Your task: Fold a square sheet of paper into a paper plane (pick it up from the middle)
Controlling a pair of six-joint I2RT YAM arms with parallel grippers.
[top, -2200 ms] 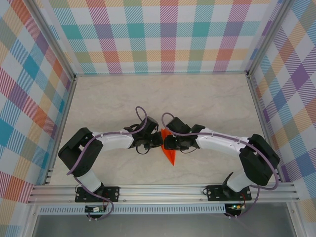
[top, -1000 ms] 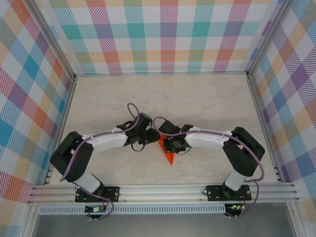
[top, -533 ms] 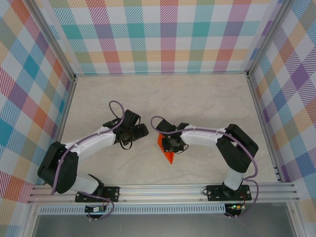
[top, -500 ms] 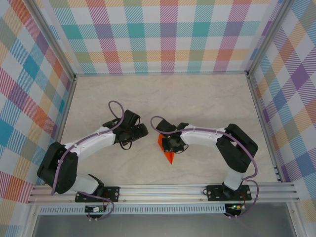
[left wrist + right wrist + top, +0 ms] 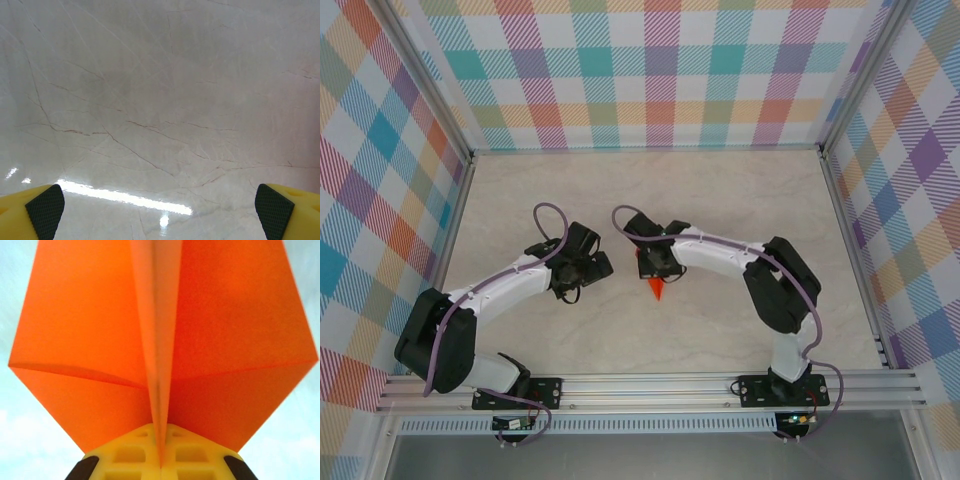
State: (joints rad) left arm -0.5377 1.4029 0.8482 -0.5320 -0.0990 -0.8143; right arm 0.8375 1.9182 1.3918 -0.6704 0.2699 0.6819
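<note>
The paper plane is bright orange, and its pointed tip sticks out toward the near edge from under my right gripper. In the right wrist view its central keel is pinched between the shut yellow fingers, with both creased wings spreading out to left and right. My left gripper stands a little to the left of the plane, apart from it. Its jaws are wide open over bare tabletop, with the black pads at the two lower corners of the left wrist view.
The marble-look tabletop is ringed by an aluminium frame and checked cloth walls. Both arm bases are bolted at the near rail. Purple cables loop above each wrist.
My left gripper has opened, let go of the plane and drawn back to the left. The right gripper keeps hold of the plane and has carried it a little farther from the near edge.
</note>
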